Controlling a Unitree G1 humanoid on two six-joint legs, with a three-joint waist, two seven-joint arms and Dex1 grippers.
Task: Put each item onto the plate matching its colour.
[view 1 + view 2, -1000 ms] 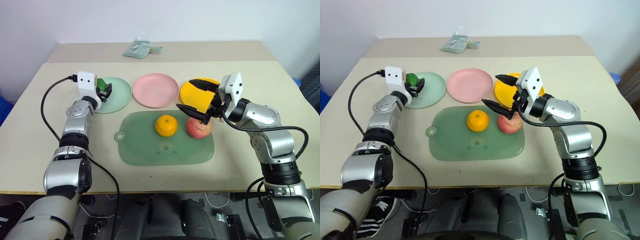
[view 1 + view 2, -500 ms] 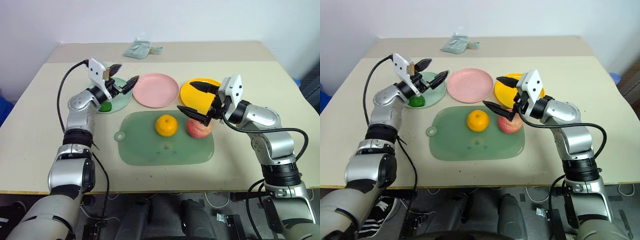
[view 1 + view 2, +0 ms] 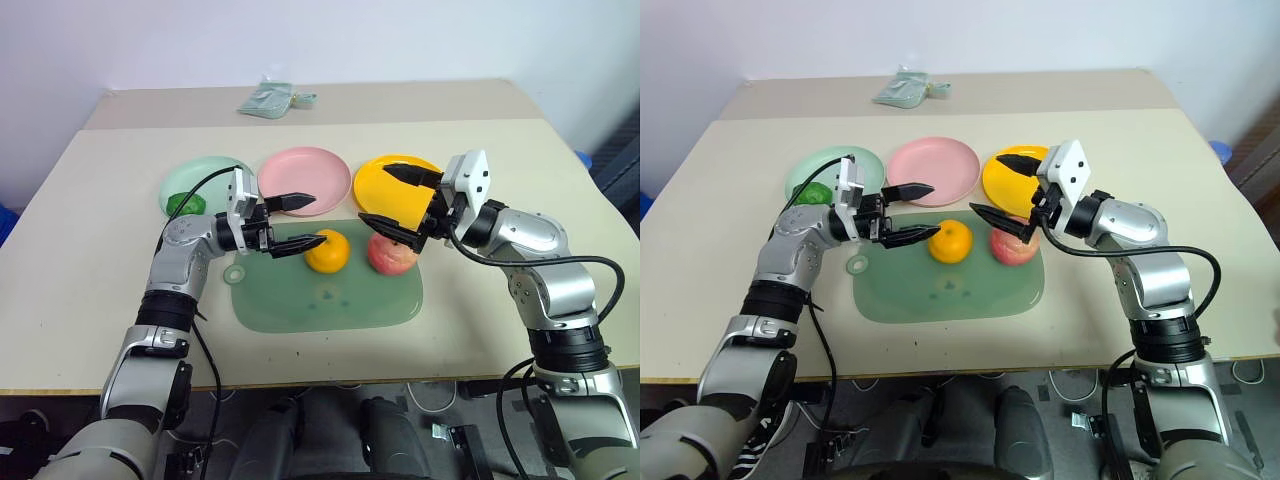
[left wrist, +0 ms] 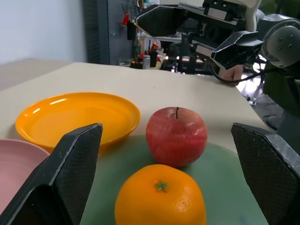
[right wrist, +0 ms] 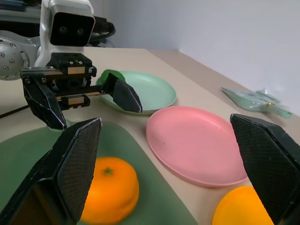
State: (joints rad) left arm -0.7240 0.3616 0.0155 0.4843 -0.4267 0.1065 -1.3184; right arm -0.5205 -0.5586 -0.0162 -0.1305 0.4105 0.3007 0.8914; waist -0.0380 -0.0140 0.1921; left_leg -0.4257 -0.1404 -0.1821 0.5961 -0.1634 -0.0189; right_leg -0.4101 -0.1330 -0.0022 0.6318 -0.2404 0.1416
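Left eye view, scene: a beige table (image 3: 90, 240) holds three round plates in a row along the far side of a see-through green mat (image 3: 330, 295).
Mint green plate (image 3: 200, 178): farthest to the left; the small dark green fruit (image 3: 181, 203) sits on it, at its near left edge.
Left gripper (image 3: 297, 222): reaches in from the left, pointing across toward the right; its two black fingers are spread wide with nothing between them. The near finger's tip is just beside the orange, and the far finger lies over the near rim of the pink plate. I cannot tell whether the near tip touches the fruit.
Pink plate (image 3: 304, 178): in the middle of the row, with no fruit on it.
Orange (image 3: 327, 251): on the mat, toward its far edge, near the middle, left of the apple and close beside it.
Apple (image 3: 393, 253): red-pink, stem up, on the mat's far right part, just in front of the yellow plate.
Yellow plate (image 3: 390, 185): farthest right of the row, with no fruit on it.
Right gripper (image 3: 388, 200): comes in from the right, pointing left; fingers spread wide, holding nothing. One finger hangs over the yellow plate, the other sits just above the apple.
Far edge of the table: a small crumpled pale green packet (image 3: 266, 98).
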